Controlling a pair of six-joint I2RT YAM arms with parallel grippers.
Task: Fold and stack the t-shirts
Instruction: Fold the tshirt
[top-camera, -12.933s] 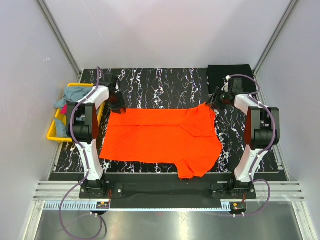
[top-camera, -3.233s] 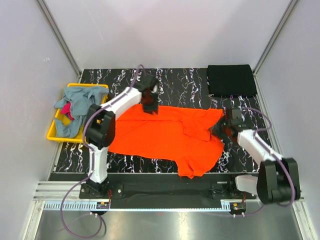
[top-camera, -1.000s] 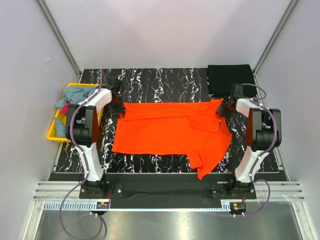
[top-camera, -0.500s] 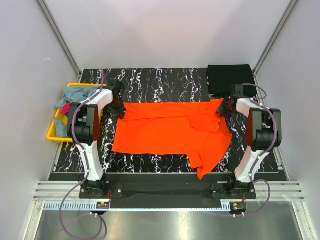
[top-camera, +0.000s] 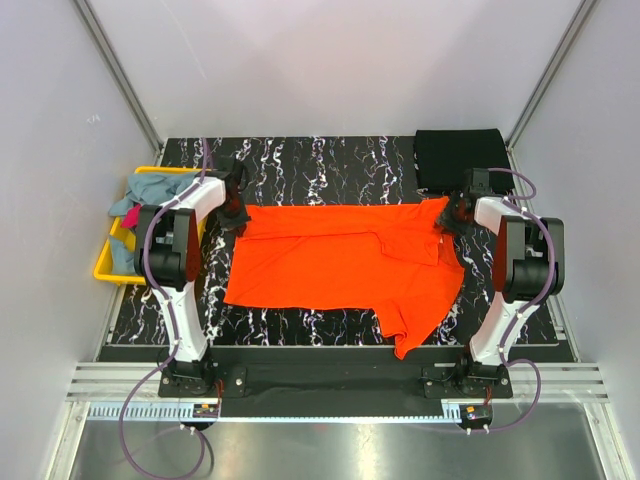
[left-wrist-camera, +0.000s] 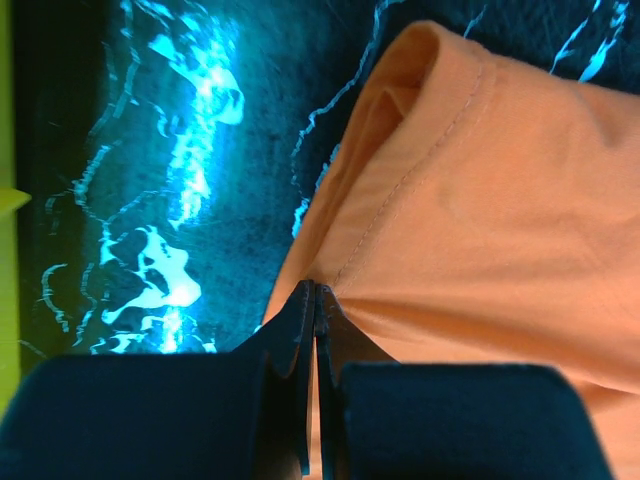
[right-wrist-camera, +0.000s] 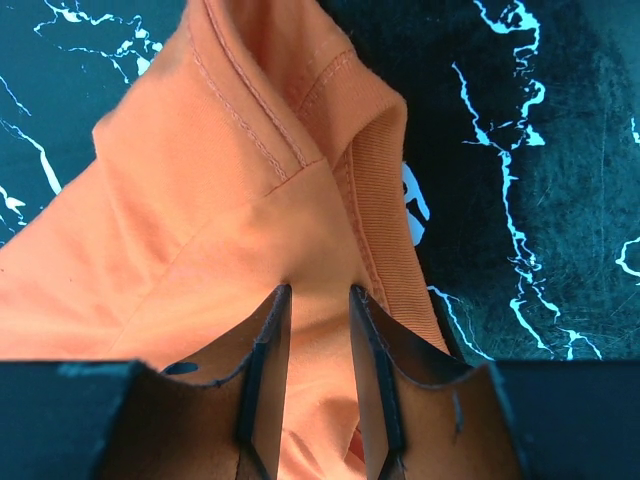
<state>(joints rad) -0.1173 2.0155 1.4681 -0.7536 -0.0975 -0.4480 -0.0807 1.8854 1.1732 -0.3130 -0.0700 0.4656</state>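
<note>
- Since three seconds back, both arms have gone out to the far corners of the orange t-shirt (top-camera: 340, 262). Within the last second the left gripper (top-camera: 238, 212) has closed.
- Top view: the shirt is spread sideways on the marble-patterned table (top-camera: 330, 165), with one sleeve (top-camera: 415, 325) trailing toward the near edge. The left gripper is at its far left corner and the right gripper (top-camera: 452, 215) at its far right corner. A folded black t-shirt (top-camera: 462, 160) lies just beyond. Grey-blue shirts (top-camera: 150, 190) are heaped in the yellow bin (top-camera: 105, 268).
- Left wrist: the left gripper (left-wrist-camera: 313, 300) is clamped on the shirt by its stitched hem (left-wrist-camera: 405, 185), and creases run into the tips.
- Right wrist: the right gripper (right-wrist-camera: 315, 320) has its jaws partway apart, astride cloth beside the ribbed collar (right-wrist-camera: 372, 190). We cannot tell whether it pinches.
- Step, as we judge it: taking hold of the far edge for the first fold. The next move calls for a sure right-hand grip, then an even lift of both corners toward the near edge.
</note>
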